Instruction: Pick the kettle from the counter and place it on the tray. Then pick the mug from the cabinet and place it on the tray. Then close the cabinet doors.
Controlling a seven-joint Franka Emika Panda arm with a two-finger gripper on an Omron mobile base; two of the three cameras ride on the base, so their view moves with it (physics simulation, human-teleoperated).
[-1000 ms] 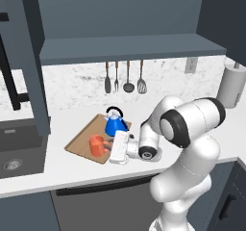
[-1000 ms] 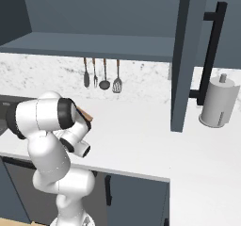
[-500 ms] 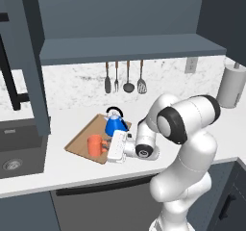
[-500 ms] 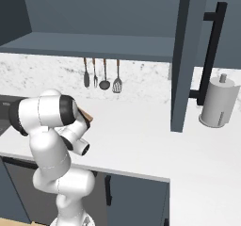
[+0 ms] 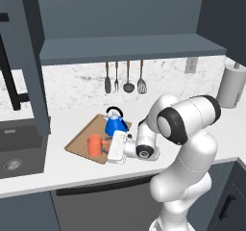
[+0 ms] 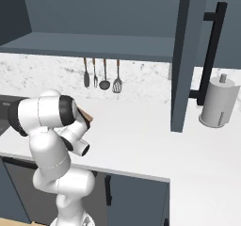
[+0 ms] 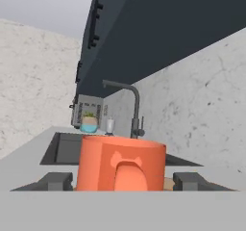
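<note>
From the left base view, my gripper (image 5: pixel 106 147) sits low over the tray (image 5: pixel 79 141), but my own white hand covers most of the fingers, so their spread is hard to read here. The mug (image 5: pixel 96 145) stands upright on the tray's near part, just beside my hand, and the kettle (image 5: pixel 116 122) stands on the tray behind it, its lower right side cut off by my forearm. The tray lies on the counter (image 5: pixel 57 170), with the sink (image 5: pixel 17 153) to its left, partly blocked by an open cabinet door (image 5: pixel 32 57). Four utensils (image 5: pixel 127 77) hang on the wall under the cabinet (image 5: pixel 129 49), and a paper towel roll (image 5: pixel 232 86) stands at the far right. From the right base view, my arm hides the tray except for one brown corner (image 6: pixel 86 117); mug and kettle lie behind my arm. The other cabinet door (image 6: pixel 188 55) hangs open, with its black bar handle (image 6: pixel 209 51), and partly blocks the paper towel roll (image 6: pixel 217 102). In the hand view, the mug (image 7: pixel 120 163) stands between my two fingertips (image 7: pixel 54 181), each clear of its sides, so the jaws are spread wide and grip nothing. The mug's base is cut off. Beyond it stand the faucet (image 7: pixel 132 105) and a small blurred plant (image 7: pixel 89 121).
</note>
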